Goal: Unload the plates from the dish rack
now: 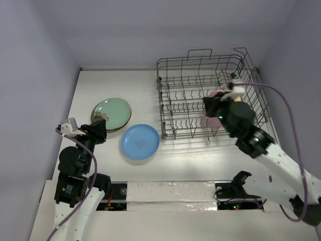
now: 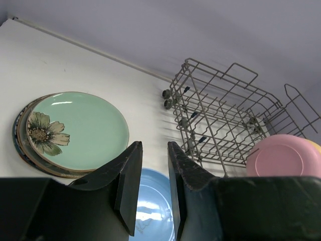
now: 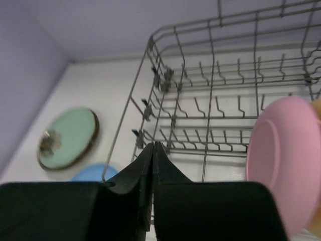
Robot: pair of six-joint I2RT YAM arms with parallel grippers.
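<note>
1. The pink plate stands on edge in the near right part of the dish rack. Its disc runs roughly near to far, so its faces look left and right. A sliver of an orange-yellow plate shows just behind it, on its right side. No other plates can be seen in the rack.

2. The right pincer is over the rack, right beside the pink plate. Its two fingers are clenched against each other with nothing between them. In the wrist view the plate lies to the right of the closed tips, and its rim is outside the jaws rather than in them.

3. In my judgement the coming move turns on that offset. The pincer has to part its jaws and shift right until they straddle the rim. The jaw gap should cross the plate's thickness, with the lift going up along the plate's upright axis. The right arm is much the nearer of the two to this plate.

4. Out on the table, left of the rack, the sky blue plate lies flat by itself. Further left and a little farther back, the mint green plate tops a stack of others.

5. The left pincer hovers near that stack and the sky blue plate. Its jaws are partly parted and grasp nothing, and it is well apart from the rack.

6. By the look of it, two plates are left to unload, and the pink one comes first.
</note>
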